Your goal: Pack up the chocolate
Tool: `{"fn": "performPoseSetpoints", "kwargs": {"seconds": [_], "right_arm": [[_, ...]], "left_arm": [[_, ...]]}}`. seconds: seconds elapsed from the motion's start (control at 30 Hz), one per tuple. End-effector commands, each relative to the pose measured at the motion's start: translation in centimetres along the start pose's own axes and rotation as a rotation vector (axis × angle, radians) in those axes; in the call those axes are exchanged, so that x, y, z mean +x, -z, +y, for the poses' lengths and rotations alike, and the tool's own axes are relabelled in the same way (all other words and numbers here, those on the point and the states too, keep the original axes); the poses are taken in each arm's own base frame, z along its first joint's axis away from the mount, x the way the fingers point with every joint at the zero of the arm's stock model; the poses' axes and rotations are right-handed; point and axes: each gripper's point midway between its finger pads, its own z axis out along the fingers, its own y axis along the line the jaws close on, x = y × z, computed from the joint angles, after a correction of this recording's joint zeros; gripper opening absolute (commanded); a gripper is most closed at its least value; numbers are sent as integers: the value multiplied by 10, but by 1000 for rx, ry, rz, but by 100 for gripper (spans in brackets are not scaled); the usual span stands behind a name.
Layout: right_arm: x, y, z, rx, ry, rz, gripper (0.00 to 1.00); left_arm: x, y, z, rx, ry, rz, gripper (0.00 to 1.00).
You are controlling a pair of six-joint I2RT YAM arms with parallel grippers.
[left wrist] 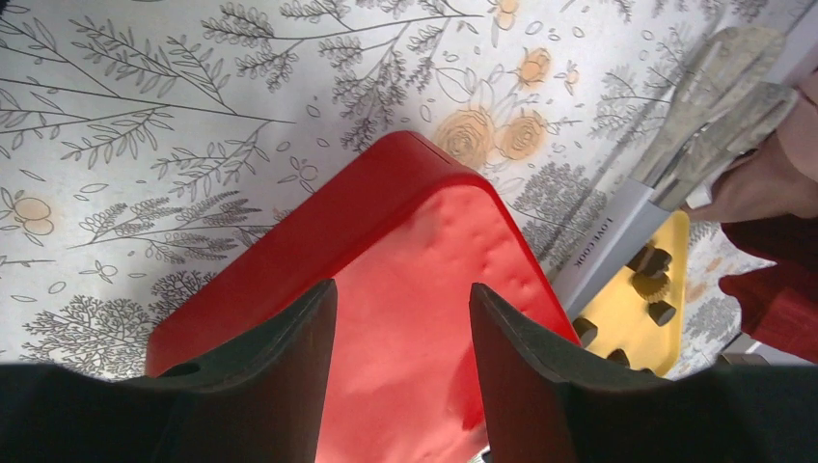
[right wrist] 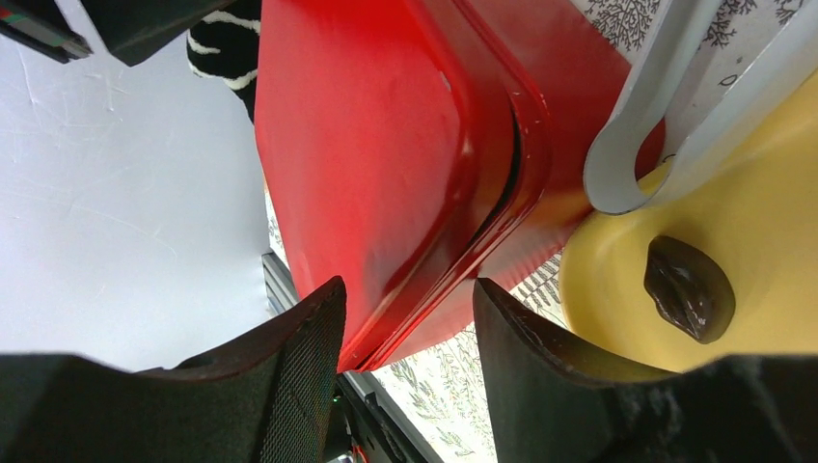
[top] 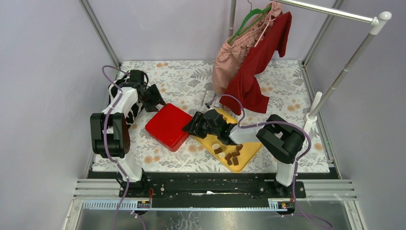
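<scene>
The chocolate point(top: 230, 154) lies on both the near end and the far end of the yellow tray point(top: 250, 146), to the right of the red box point(top: 167, 125), which is closed. The right claw point(top: 194, 127) is between box and tray, at the box's right edge, with its fingers spread and nothing between them. In its wrist view the lid seam shows in the gap and one dark piece point(right wrist: 690, 289) sits just to the side on the tray. The left claw point(top: 155, 100) is at the far left corner of the box, also spread and empty. The pieces are therefore near and right of the right claw, so I judge the right arm is much the nearer one, but the lid must come off first.
</scene>
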Motion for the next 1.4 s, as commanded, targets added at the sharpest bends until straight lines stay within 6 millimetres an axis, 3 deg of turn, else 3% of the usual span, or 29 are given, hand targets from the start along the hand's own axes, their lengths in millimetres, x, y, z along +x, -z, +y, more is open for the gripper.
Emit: {"fn": "performPoseSetpoints", "kwargs": {"seconds": [0.0, 0.1, 0.27, 0.33, 0.43, 0.6, 0.83, 1.03, 1.37], "right_arm": [[-11, -6, 19, -63, -11, -21, 59], [-10, -4, 18, -64, -13, -22, 59], [-12, 5, 21, -74, -8, -38, 56], [-13, 8, 24, -83, -5, -41, 52], [-13, 10, 29, -102, -2, -38, 47], [-14, 13, 36, -122, 0, -36, 44], [-13, 6, 30, -103, -8, -30, 46], [-11, 1, 24, -90, -19, -27, 51], [-8, 2, 22, -89, -21, -16, 54]], "left_arm": [[-4, 20, -20, 66, -6, -17, 59], [-8, 22, -15, 42, 5, -40, 60], [-15, 12, 29, -168, 29, -92, 81], [-8, 4, 35, -163, 39, -63, 83], [4, -6, 31, -105, 49, -22, 83], [11, -5, 16, -13, 57, 24, 76], [11, 15, -4, 104, 87, 26, 65], [9, 32, -17, 166, 95, 20, 62], [5, 34, -1, 74, 84, -29, 66]]}}
